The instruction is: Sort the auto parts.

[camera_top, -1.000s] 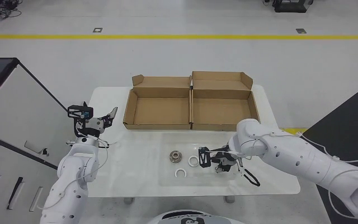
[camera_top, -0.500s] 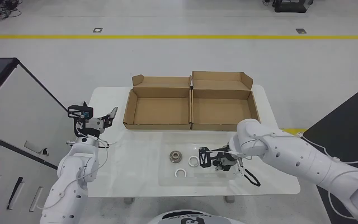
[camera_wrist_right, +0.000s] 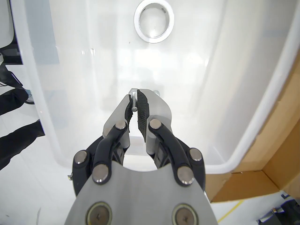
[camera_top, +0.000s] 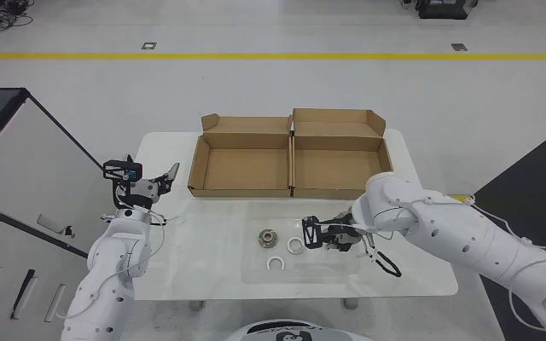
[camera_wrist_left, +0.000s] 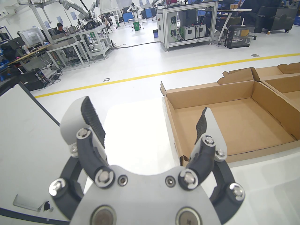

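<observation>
My right gripper [camera_wrist_right: 134, 97] is shut on a small silver bolt [camera_wrist_right: 133, 103], held a little above the floor of the clear plastic tray [camera_wrist_right: 255, 115]. From above, the right gripper [camera_top: 309, 232] hangs over the tray's [camera_top: 256, 274] right half. Ahead of it lies a silver ring [camera_wrist_right: 154, 23], the same ring [camera_top: 294, 245] in the top view. A second ring [camera_top: 275, 263] and a dark metal hub [camera_top: 269, 238] lie further left. My left gripper [camera_wrist_left: 145, 108] is open with nothing in it, raised near the table's left edge [camera_top: 166, 176].
Two open cardboard boxes stand side by side at the back of the table, the left box [camera_top: 241, 169] and the right box [camera_top: 339, 169], both bare inside. The right box's corner [camera_wrist_right: 276, 162] sits close beside the tray rim.
The right gripper has risen and drifted slightly toward the boxes with the bolt in it. The left arm has stayed still.
</observation>
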